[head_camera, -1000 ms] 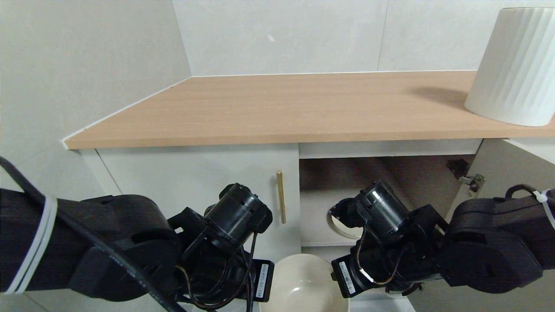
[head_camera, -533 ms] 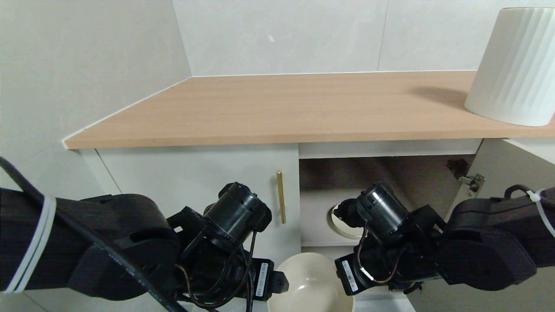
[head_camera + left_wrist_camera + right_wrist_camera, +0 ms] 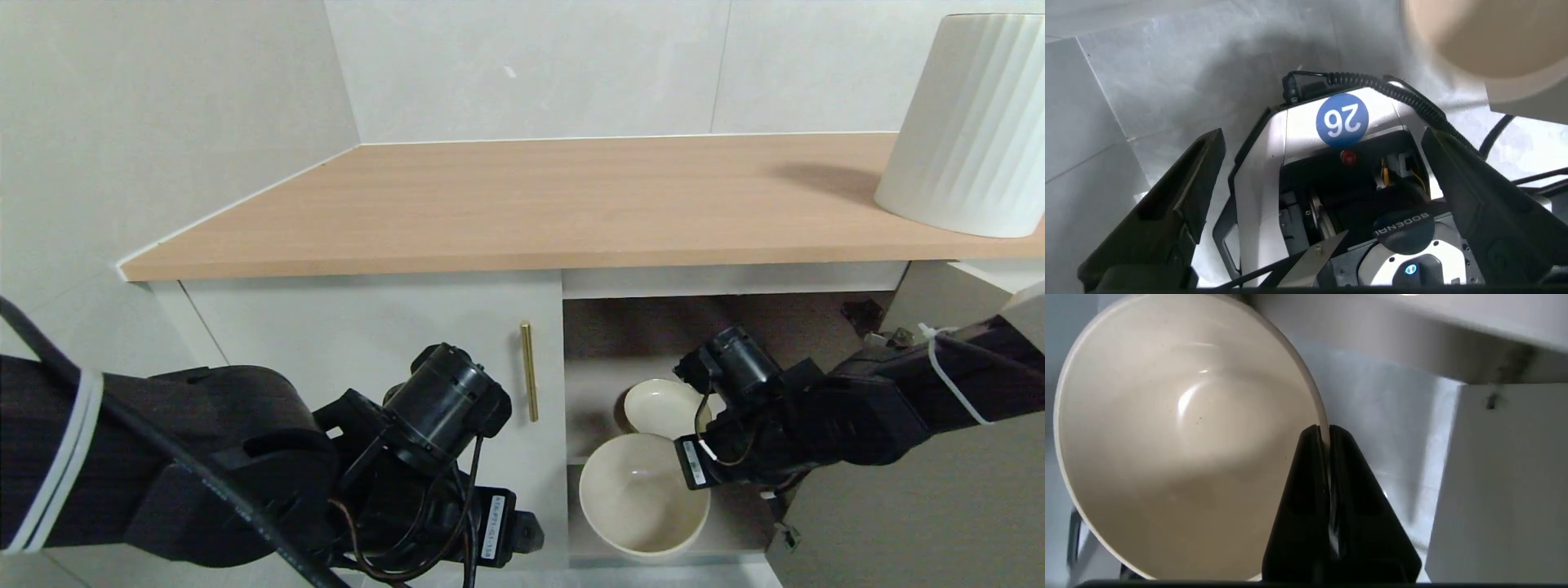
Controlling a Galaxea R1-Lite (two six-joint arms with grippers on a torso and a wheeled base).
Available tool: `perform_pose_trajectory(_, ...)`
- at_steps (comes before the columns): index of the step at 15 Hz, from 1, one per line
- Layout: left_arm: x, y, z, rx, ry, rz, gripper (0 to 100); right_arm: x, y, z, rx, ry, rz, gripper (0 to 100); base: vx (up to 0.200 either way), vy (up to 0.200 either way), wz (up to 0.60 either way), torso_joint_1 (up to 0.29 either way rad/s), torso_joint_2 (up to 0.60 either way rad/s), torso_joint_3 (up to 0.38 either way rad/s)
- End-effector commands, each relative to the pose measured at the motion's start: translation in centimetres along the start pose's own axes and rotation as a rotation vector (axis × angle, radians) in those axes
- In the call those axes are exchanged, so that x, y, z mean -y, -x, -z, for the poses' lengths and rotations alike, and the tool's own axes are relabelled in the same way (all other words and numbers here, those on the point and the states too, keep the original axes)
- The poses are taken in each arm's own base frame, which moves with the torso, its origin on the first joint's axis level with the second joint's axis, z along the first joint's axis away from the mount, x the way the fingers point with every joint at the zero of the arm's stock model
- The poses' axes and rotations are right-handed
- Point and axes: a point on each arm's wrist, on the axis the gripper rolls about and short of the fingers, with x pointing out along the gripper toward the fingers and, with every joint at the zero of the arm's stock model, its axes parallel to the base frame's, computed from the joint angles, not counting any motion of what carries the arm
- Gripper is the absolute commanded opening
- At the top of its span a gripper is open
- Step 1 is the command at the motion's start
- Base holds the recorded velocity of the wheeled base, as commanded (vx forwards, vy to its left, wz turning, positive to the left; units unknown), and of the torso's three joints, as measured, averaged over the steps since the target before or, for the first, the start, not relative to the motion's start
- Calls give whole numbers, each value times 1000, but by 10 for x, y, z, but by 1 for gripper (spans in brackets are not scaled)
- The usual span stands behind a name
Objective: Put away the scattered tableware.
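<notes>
Bowl (image 3: 641, 502) first: my right pincer (image 3: 1328, 439) holds it by the rim. One finger is inside the bowl and one is outside, closed tight on the thin edge. The bowl is tipped a little, so I can see into it. It is at the mouth of the open cupboard (image 3: 653, 331), under the bench (image 3: 531, 204). A small dish (image 3: 663, 404) sits on the shelf just behind it and a bit higher. I cannot tell if the bottom of the bowl is touching anything yet.

I think my job now is to set the bowl down inside. I should go slowly and keep it level. I should hold on until I feel it rest flat, and only then let go. I must not bump the small dish or the cupboard sides. A grip on one edge can slip, so no quick moves.

My left pincer (image 3: 1324, 139) is spread wide and holds nothing. It hangs low by the shut door (image 3: 367, 343) with the gold handle (image 3: 528, 371). A white ribbed tub (image 3: 971, 122) stands far off on the bench.
</notes>
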Motion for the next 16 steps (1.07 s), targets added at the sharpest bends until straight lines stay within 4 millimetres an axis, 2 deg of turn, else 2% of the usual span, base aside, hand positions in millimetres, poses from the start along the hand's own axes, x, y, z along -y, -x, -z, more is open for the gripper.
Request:
perform_pose_trajectory(1, 0, 0, 0, 1, 1, 0, 100, 13, -20, -9, -15, -45, 31, 0, 0, 0, 0, 0, 0, 0)
perform_pose_trajectory(3, 0, 0, 0, 2, 1, -1, 100, 22, -29, -20, 18, -116, 38, 0, 0, 0, 0, 0, 0, 0)
perform_pose_trajectory(7, 0, 0, 0, 6, 1, -6, 100, 32, -30, -40, 170, -270, 1, 0, 0, 0, 0, 0, 0, 0)
perform_pose_trajectory(10, 0, 0, 0, 6, 1, -6, 100, 43, -34, -51, 222, -349, 6, 0, 0, 0, 0, 0, 0, 0)
perform_pose_trajectory(16, 0, 0, 0, 6, 1, -6, 100, 63, -50, -60, 232, -420, 48, 0, 0, 0, 0, 0, 0, 0)
